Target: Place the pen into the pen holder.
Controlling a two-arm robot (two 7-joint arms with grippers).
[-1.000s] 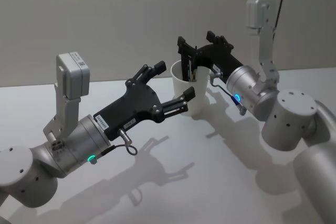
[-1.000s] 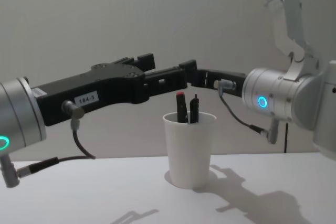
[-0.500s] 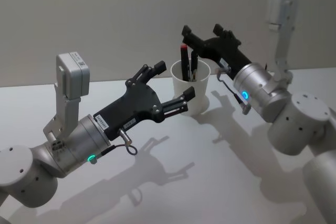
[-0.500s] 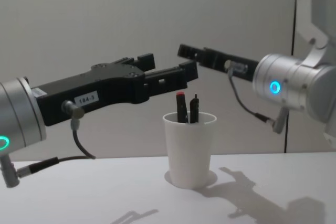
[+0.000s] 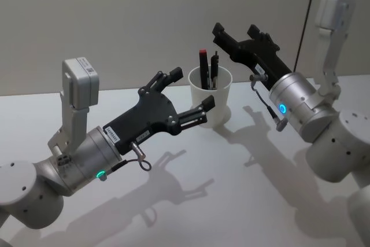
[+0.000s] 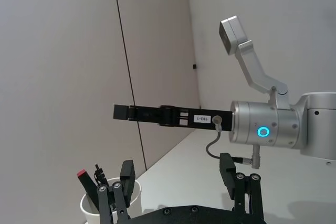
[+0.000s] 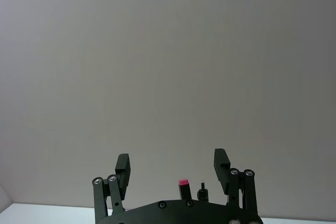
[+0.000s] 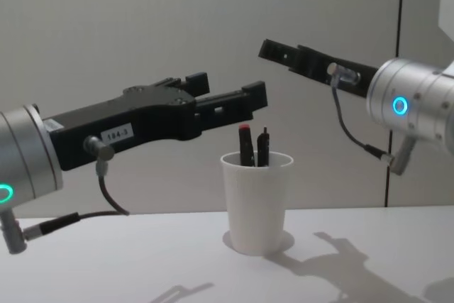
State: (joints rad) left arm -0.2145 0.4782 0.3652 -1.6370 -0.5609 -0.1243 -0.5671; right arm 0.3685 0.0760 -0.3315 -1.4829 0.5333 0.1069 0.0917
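We see the red-tipped black pen (image 5: 203, 67) upright in the white tapered paper cup (image 5: 209, 104) at centre frame; right gripper (image 5: 238, 34) upper right and left gripper (image 5: 188, 94) at left, both with fingers apart.

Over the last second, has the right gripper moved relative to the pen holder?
Yes. The right gripper, open and empty, has pulled up and back to the robot's right, away from the pen holder, which stays put with two pens standing inside.

Pen holder (image 8: 255, 204) on white table (image 8: 142, 260)
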